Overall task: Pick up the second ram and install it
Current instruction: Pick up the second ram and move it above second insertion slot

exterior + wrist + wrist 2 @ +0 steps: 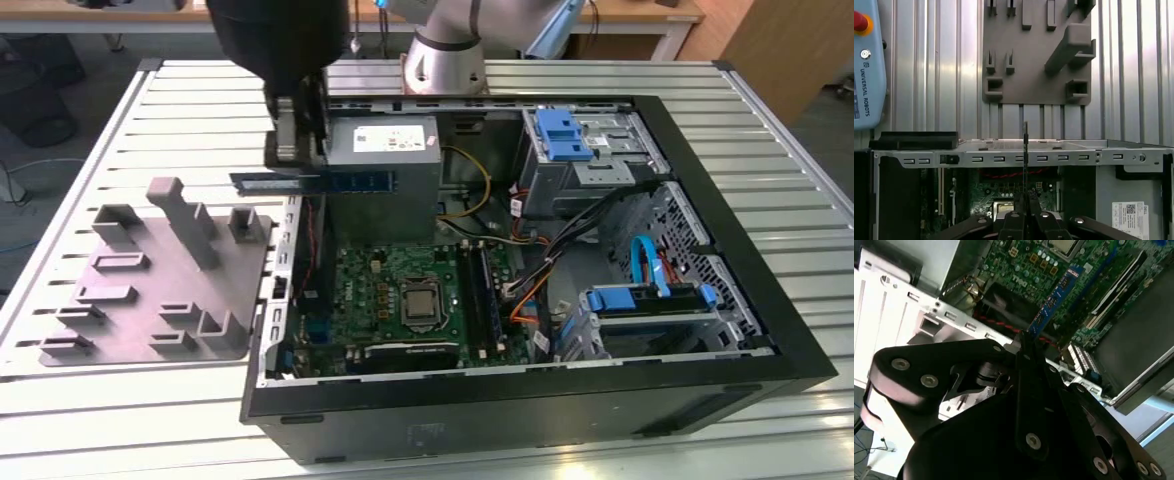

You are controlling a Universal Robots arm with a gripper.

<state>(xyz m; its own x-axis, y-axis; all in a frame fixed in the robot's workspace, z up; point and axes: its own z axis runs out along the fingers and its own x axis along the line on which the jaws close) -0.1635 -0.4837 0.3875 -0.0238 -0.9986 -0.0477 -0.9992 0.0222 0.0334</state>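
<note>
The pincer (296,165) hangs from a black housing that the upper edge of the exterior view cuts off, and its fingers cover the middle of what it carries. It is pressed together on the second ram (354,181), a thin, long, dark-blue memory stick held level in the air. The stick seems to hang over the wall of the open black tower case (534,420) on the exterior view's left, in front of a grey metal power-supply box (400,170), though its height is hard to judge.

In the second wrist view the pincer (1024,347) pinches the second ram (1054,300) near its middle, and one part runs out above the green motherboard (1019,265). In the first wrist view the second ram (1025,150) appears edge-on, as one thin dark line.

A white printed label (387,135) sits on the power-supply box, its print too small to make out. A light-blue pendant with a red button (866,65), half cut off, carries lettering.

A grey plastic holder plate with upright blocks (160,290) lies on the ribbed metal surface (134,420) just beside the case.
</note>
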